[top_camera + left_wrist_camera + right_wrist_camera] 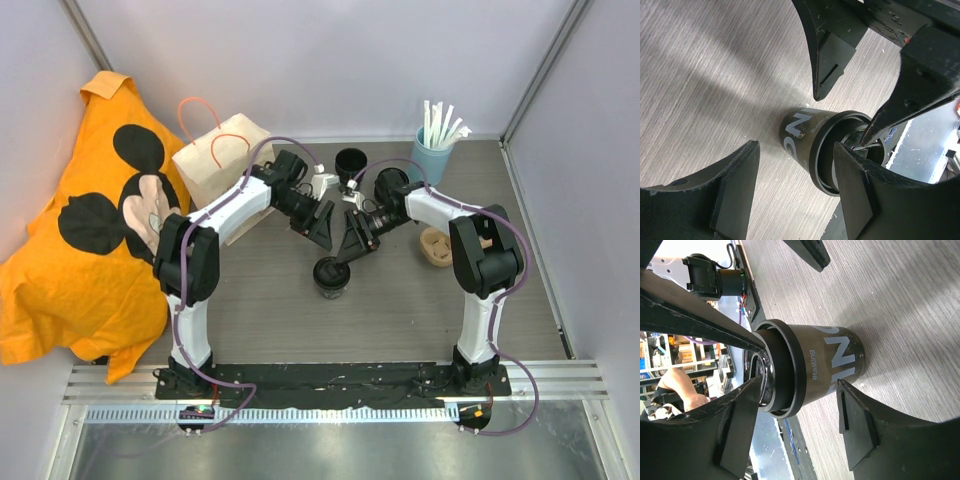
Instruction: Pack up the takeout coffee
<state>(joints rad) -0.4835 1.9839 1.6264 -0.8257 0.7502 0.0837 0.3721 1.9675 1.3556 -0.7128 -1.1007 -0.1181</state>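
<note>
Grey wood table: takeout coffee stood upright; left gripper held at 11 o'clock, right gripper at 1 o'clock, both jaws spread apart.

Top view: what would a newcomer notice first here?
The left gripper and right gripper meet at the centre, both open, crowding one black cup. On the left lies a big orange cloth with a cartoon mouse. A paper bag stands at the back left.
</note>
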